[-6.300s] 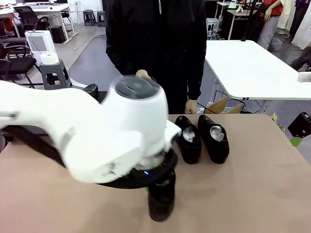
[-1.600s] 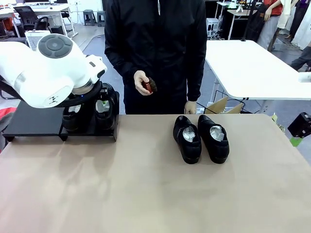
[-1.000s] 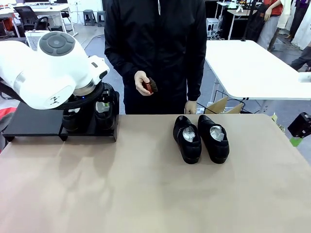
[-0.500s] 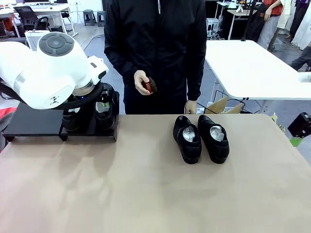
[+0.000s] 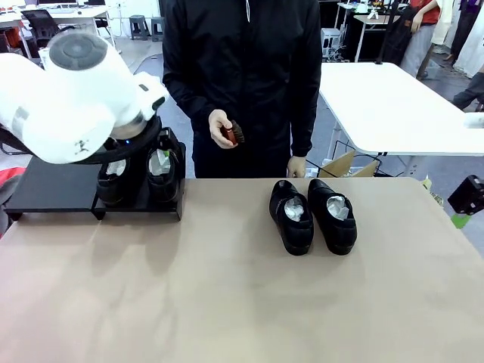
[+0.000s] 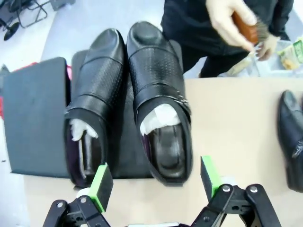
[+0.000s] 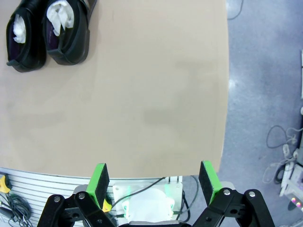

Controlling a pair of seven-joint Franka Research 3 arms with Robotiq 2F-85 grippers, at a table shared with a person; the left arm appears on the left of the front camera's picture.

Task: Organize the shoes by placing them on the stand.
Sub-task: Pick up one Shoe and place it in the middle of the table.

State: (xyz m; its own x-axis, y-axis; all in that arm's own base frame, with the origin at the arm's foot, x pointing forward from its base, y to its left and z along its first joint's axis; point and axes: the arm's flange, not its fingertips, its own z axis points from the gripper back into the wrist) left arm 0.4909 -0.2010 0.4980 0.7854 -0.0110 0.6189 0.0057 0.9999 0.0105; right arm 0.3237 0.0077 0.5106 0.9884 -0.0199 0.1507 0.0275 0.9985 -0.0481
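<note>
Black leather gleams on the stand (image 5: 53,189) in the front view: one pair of shoes (image 5: 161,175) sits side by side on its right section, white paper in the openings, with the left arm (image 5: 68,98) hanging over them. A second pair of shoes (image 5: 293,218) lies on the table (image 5: 227,302), well to the right of the stand, heels toward the robot. Beyond the stand's right end, the person's hand (image 5: 221,127) holds a reddish-brown brush (image 5: 236,134). In the left wrist view, the left gripper (image 6: 155,182) has its jaws spread wide and holds nothing. The heel of one racked shoe (image 6: 156,85) lies between the green pads (image 6: 102,185), and its neighbour (image 6: 94,94) ends just at one pad, both toes pointing toward the stand's far edge (image 6: 33,118). The hand with the brush (image 6: 246,28) shows past the toes. In the right wrist view, the right gripper (image 7: 154,182) is also spread wide and empty, over the table's near edge (image 7: 142,94). The second pair (image 7: 66,33) lies well apart from its jaws, at the frame's upper corner.
</note>
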